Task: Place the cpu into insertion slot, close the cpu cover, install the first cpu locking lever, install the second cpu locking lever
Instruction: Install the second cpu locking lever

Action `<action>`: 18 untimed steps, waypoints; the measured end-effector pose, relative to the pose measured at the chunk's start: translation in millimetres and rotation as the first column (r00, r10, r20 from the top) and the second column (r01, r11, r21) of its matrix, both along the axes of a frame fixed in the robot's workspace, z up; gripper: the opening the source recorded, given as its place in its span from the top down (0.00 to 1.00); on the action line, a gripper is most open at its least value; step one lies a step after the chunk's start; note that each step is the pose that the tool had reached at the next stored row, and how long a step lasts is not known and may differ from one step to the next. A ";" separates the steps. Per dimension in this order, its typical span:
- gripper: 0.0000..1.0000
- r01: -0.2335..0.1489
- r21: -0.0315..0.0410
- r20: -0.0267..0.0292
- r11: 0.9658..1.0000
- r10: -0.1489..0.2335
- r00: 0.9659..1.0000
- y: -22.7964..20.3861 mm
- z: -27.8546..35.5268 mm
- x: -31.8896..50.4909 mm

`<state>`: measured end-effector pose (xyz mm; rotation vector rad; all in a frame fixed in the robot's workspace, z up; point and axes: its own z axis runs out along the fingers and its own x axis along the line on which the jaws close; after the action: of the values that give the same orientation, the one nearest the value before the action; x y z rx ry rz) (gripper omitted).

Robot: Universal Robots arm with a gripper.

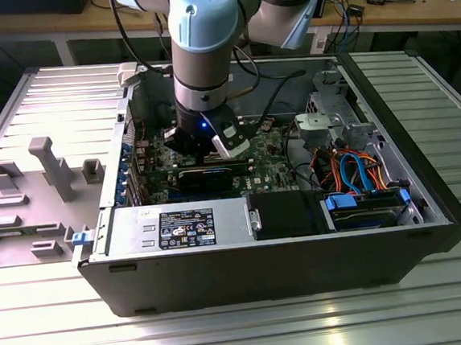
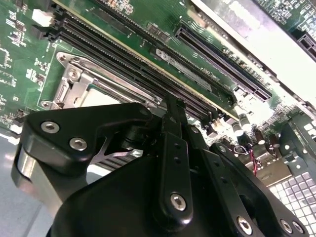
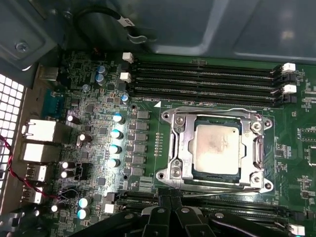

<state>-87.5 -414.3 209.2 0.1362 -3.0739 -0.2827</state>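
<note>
Metal table (image 1: 228, 334) slats are seen under a big open computer case (image 1: 264, 274), which is laid flat so the inside can be reached from above. 1 robot arm (image 1: 203, 46) is reached down into the case. A green board (image 3: 98, 98) is spread across the bottom, with 4 long memory slots (image 3: 207, 79) set along 1 side.

The gripper (image 3: 170, 197) is held low, just beside the edge of the insertion slot (image 3: 165, 174), likely so the thin wire levers there can be worked. The gripper is clenched on nothing.

The cpu cover (image 3: 180, 143) is laid flat over the slot, so the chip is kept from moving. The cpu (image 3: 217, 148) is already seated in the slot, and its dull silver top is seen through the cover's square window.
</note>
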 end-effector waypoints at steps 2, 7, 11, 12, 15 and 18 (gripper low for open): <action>0.89 0.000 0.004 0.000 1.000 0.000 1.000 0.1 -0.6 -1.3; 0.89 0.000 0.013 0.000 1.000 0.000 1.000 0.1 -3.0 -1.7; 0.89 0.000 0.024 0.000 1.000 0.000 1.000 0.2 -5.2 -1.7; 0.89 0.000 0.026 0.000 1.000 0.000 1.000 0.3 -6.1 -1.7; 0.89 0.000 0.033 0.000 0.999 0.000 1.000 0.8 -7.4 -1.9; 0.89 0.000 0.042 0.000 0.999 0.000 1.000 1.1 -8.0 -3.0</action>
<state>-90.5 -413.2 201.2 0.1378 -3.0691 -0.3476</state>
